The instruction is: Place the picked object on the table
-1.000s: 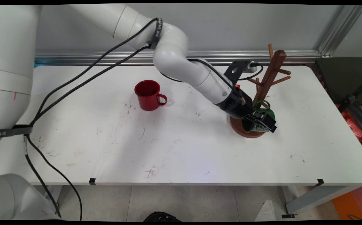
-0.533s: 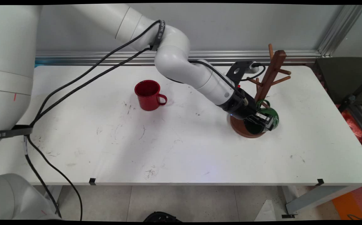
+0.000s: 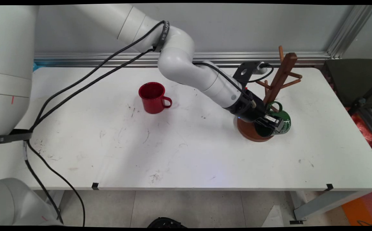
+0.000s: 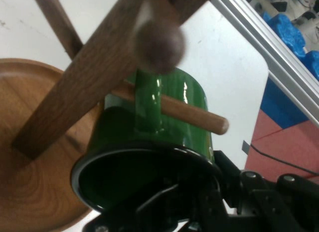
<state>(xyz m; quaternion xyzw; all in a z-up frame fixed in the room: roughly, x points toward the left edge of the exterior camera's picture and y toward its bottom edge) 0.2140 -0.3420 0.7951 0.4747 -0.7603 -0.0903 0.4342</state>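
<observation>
Green mug point(image 3: 277, 123) point(image 4: 149, 162): gripped at the rim by claw point(image 3: 271, 123) point(image 4: 192, 212), tipped on its side, mouth toward bench's near-left, handle uppermost; held low beside the rack post, over the right part of the rack base; white markings on outer wall

Mug handle point(image 3: 275, 106) point(image 4: 147, 105): green loop, threaded on a low peg point(image 3: 272, 107) point(image 4: 192, 117) of the rack; in hand view the peg passes through the loop and juts out past it

Claw: black, clamped on the mug rim, one finger inside the mouth, the other outside the wall; reaching in from the left at a downward slant

Rack point(image 3: 279, 80) point(image 4: 89, 77): dark wood post with several pegs, leaning to the right, round brown base point(image 3: 250, 133) point(image 4: 30, 192); stands at bench's right, toward the far side; whether the base lies flat, cannot tell

Arm point(image 3: 202, 80): white, entering from upper left, elbow bent above bench's far middle; black cables point(image 3: 86, 80) draped from it toward the left

Red mug point(image 3: 153, 97): upright, handle to the right, left of centre on the bench, well apart from the claw and rack

Bench point(image 3: 186, 154): white top, scuffed with dark marks; grey wall point(image 3: 237, 29) and metal rail point(image 3: 108, 59) behind
</observation>
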